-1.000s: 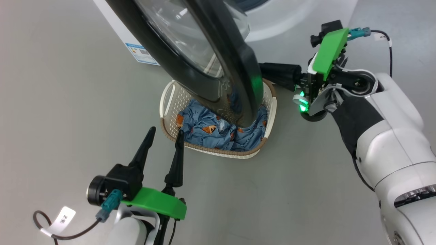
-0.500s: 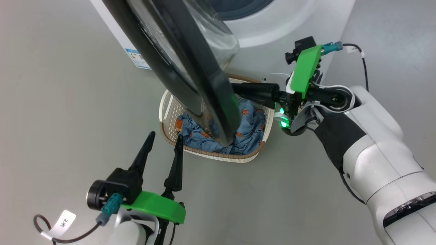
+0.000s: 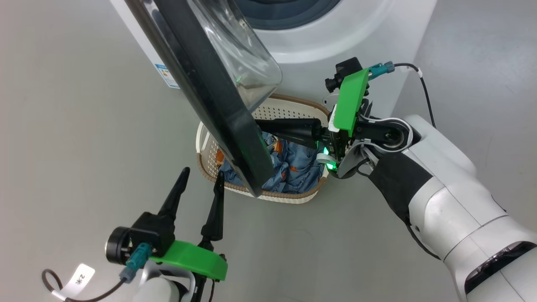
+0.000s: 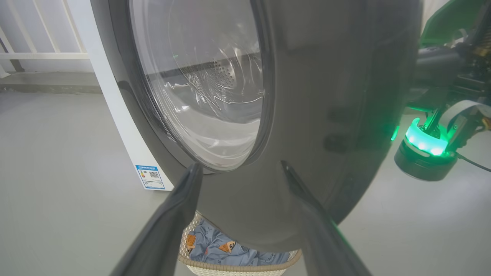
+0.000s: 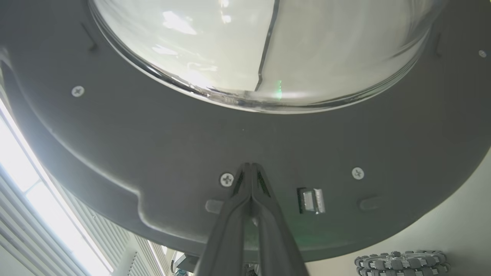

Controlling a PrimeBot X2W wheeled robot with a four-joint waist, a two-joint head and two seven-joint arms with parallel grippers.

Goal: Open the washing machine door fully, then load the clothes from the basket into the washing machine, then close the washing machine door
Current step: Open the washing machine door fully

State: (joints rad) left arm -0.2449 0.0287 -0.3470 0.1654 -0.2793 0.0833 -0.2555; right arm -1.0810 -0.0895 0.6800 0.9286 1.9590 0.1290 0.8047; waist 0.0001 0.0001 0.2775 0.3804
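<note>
On a plain grey floor [image 3: 75, 159], the basket [image 3: 293, 110] of clothes [image 3: 293, 167] sits before the washing machine [image 3: 344, 42], beneath the partly open washing machine door [image 3: 218, 121]. The right end effector [image 5: 251, 168], clenched empty, points at the door's inner ring. The left end effector [image 3: 203, 173] hangs released.

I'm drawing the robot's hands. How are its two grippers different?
The left gripper has its fingers spread; the right gripper has them pressed together. The left gripper faces the outside of the washing machine door; the right gripper's tips are at its inside face. Both have long dark fingers.
</note>
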